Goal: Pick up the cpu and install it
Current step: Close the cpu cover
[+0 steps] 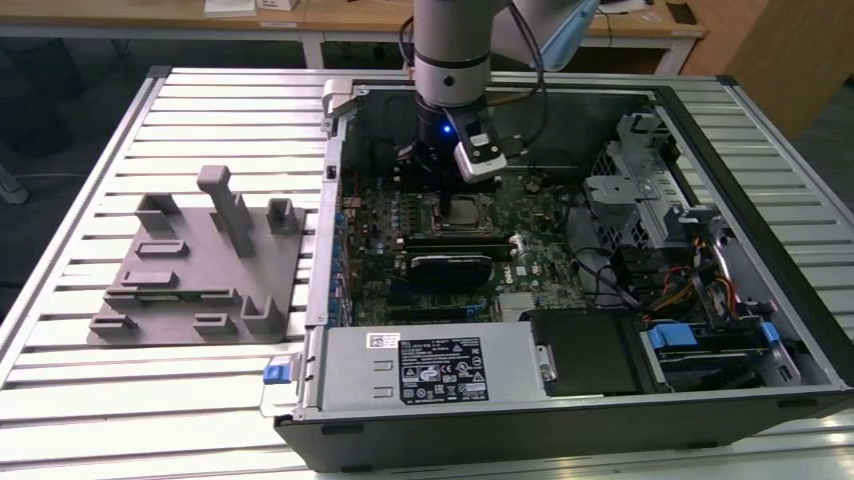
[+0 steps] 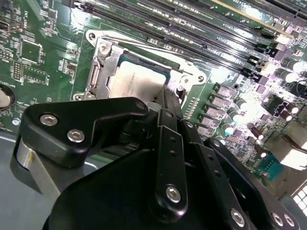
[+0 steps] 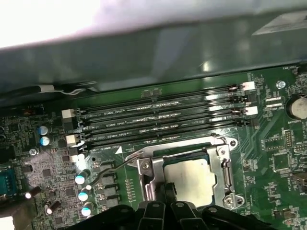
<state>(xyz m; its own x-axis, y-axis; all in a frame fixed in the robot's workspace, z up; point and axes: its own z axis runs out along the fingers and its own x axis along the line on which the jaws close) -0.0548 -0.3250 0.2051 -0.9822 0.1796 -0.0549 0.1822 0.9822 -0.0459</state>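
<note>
The cpu (image 3: 192, 179), a flat silver square, lies inside the shiny metal-framed socket (image 3: 224, 158) on the green motherboard. It also shows in the second wrist view as the cpu (image 2: 136, 79) and in the exterior view as the cpu (image 1: 465, 210). My gripper (image 3: 166, 192) is shut, with nothing visible between its narrow fingers. The tips stand at the chip's near edge; whether they touch it is unclear. In the exterior view the gripper (image 1: 438, 192) hangs inside the open computer case, just at the socket's left. The socket's thin lever (image 3: 112, 167) sticks out to one side.
Several memory slots (image 3: 163, 120) run beside the socket. The case wall (image 1: 340, 130) stands close to the arm. A power supply (image 1: 420, 365), a drive cage (image 1: 641, 170) and cables (image 1: 667, 290) fill the case. A grey plastic fixture (image 1: 200, 270) sits on the slatted table.
</note>
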